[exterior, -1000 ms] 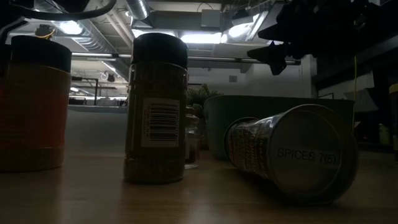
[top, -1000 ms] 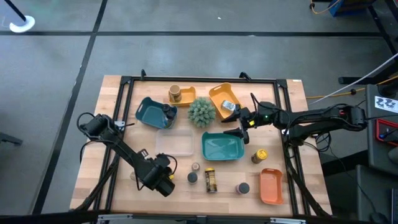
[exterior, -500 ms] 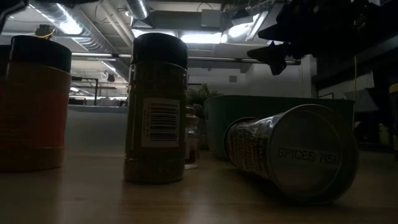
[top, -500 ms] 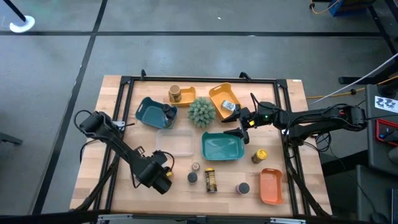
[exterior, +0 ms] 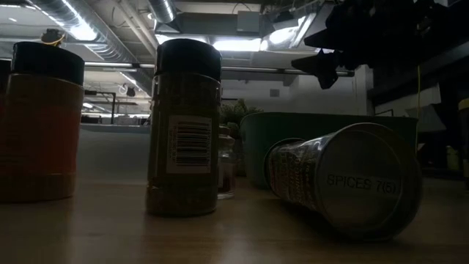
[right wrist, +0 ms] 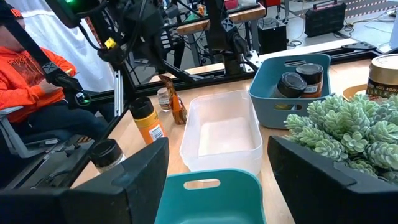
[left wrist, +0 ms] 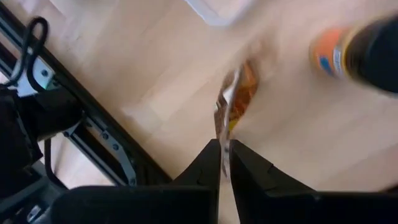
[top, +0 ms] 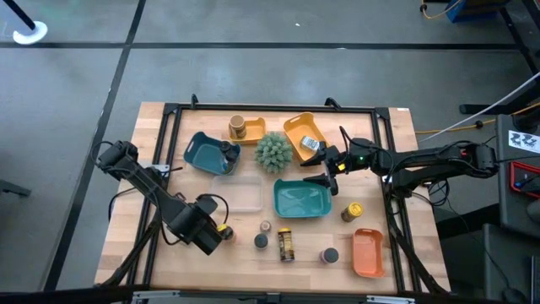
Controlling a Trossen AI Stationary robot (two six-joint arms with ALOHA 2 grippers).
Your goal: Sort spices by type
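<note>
- Amber packet (left wrist: pixel 235 99): thin crinkled sachet pinched by its edge in the closed left claw (left wrist: pixel 224 155), above the pale wooden worktop (left wrist: pixel 155 81) near the clear tray (top: pixel 237 196).
- Right claw (top: pixel 327 169): jaws apart, empty, above the teal tray (top: pixel 301 201).
- Blue bin (right wrist: pixel 292 81): two dark-capped jars (right wrist: pixel 292 84) inside.

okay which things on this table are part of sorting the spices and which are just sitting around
Part of the job:
amber packet, pinched in the left gripper
dark-capped jars in the blue tray
yellow-lidded jar
lying jar
white-blue sachet

Just there:
green spiky plant
right gripper, open, waiting above the teal tray
</note>
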